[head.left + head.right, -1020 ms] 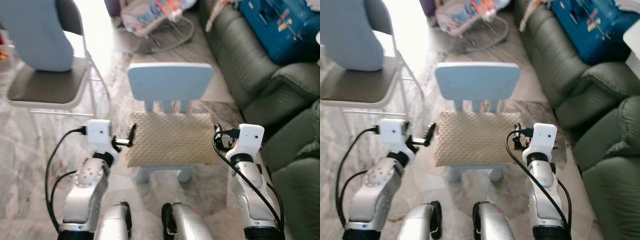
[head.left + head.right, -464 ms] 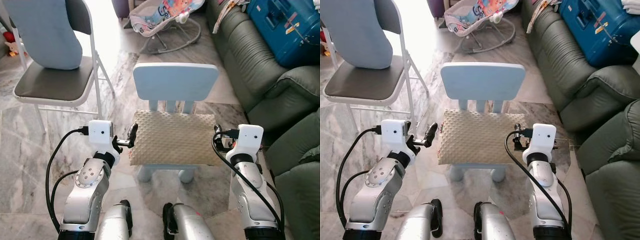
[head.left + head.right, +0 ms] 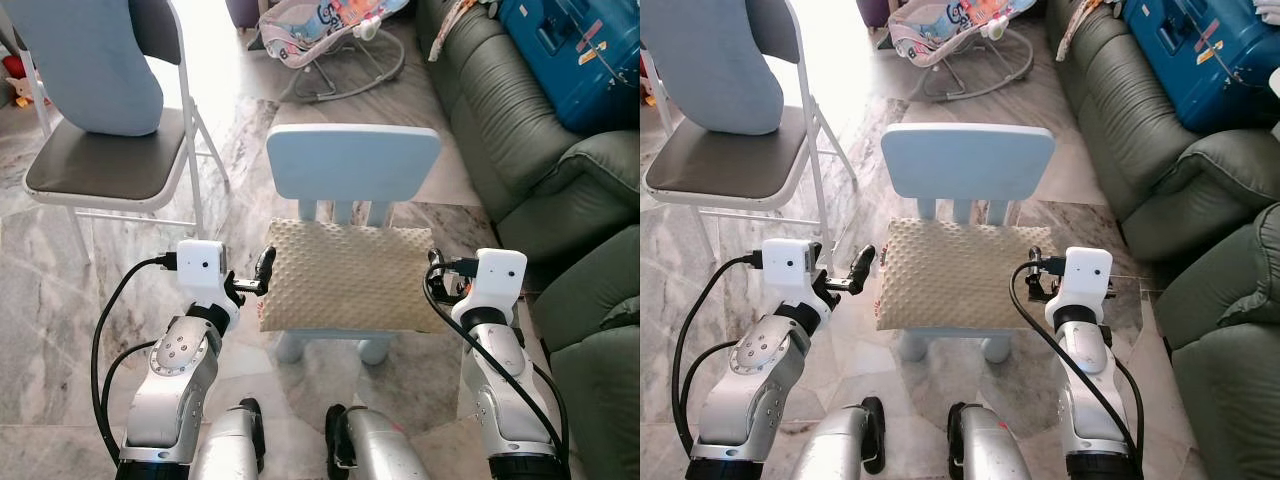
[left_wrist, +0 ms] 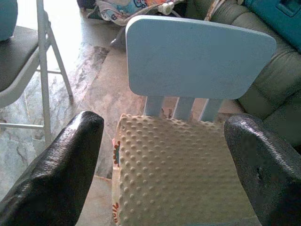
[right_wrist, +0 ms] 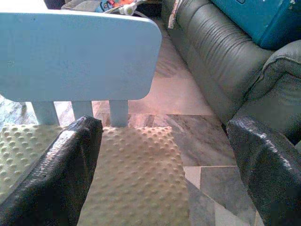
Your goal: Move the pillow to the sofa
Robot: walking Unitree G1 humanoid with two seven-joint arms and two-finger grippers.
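Both pairs of jaws stand spread wide, with nothing between them yet. The left gripper [image 4: 155, 188] looks straight along its black fingers [image 4: 56, 174] at the far left corner of the pillow [image 3: 345, 276], which sits between the two tips but untouched. The right gripper [image 5: 164, 183] is just off the pillow's right edge, its fingers [image 5: 51, 179] open over the bumpy beige cover, one tip above the fabric and the other out over the bare floor [image 5: 211, 183].

Compared with a second ago, the arms and the pillow keep nearly the same places relative to each other; what has shifted is the whole view, which has turned a little to the left so more of the folding chair [image 3: 105, 170] on the far left comes in. That is the whole robot moving, not the things.

So the pillow lies flat on the seat of the small blue chair [image 3: 352, 165], not lifted. The sofa [image 3: 520, 140] runs along the right, close by. My guess is the grab comes next: both grippers closing in on the pillow's sides
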